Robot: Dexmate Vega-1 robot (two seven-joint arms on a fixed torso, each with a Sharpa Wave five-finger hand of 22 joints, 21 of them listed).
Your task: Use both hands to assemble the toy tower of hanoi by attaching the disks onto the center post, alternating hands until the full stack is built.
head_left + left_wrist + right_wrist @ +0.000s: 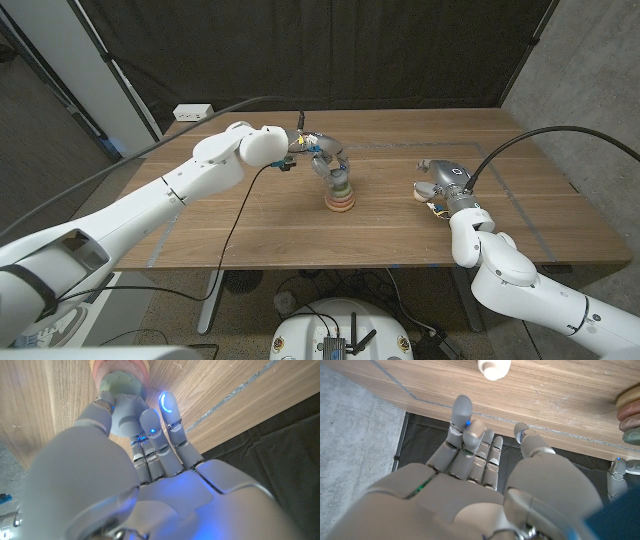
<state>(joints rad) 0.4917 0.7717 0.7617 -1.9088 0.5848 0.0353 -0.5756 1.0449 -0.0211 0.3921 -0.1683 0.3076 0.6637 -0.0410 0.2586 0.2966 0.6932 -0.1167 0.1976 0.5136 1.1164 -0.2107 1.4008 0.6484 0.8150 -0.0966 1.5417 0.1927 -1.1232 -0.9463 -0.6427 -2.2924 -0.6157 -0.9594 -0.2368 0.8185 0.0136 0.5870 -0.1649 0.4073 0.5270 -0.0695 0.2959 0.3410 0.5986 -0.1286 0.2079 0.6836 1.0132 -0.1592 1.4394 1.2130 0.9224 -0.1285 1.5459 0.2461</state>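
The left hand [328,160] reaches down onto the disk stack [339,195], its fingertips [111,404] pinching a blue-grey piece at the top, above a pale green scalloped disk [121,383], over a smooth pink disk [100,367] beneath. The rounded stack stands mid-table on the grained wooden table [250,215], with bare wood all round it. The right hand [440,186] waits well apart from the stack, fingers spread and holding nothing; a small white rounded cap [493,367] lies just beyond its fingertips.

- It looks like a robot lab or test room.
- A black curtain [400,50] hangs behind the wooden desk [250,220].
- Bare concrete wall [590,60], loose cables [120,310] on the floor.
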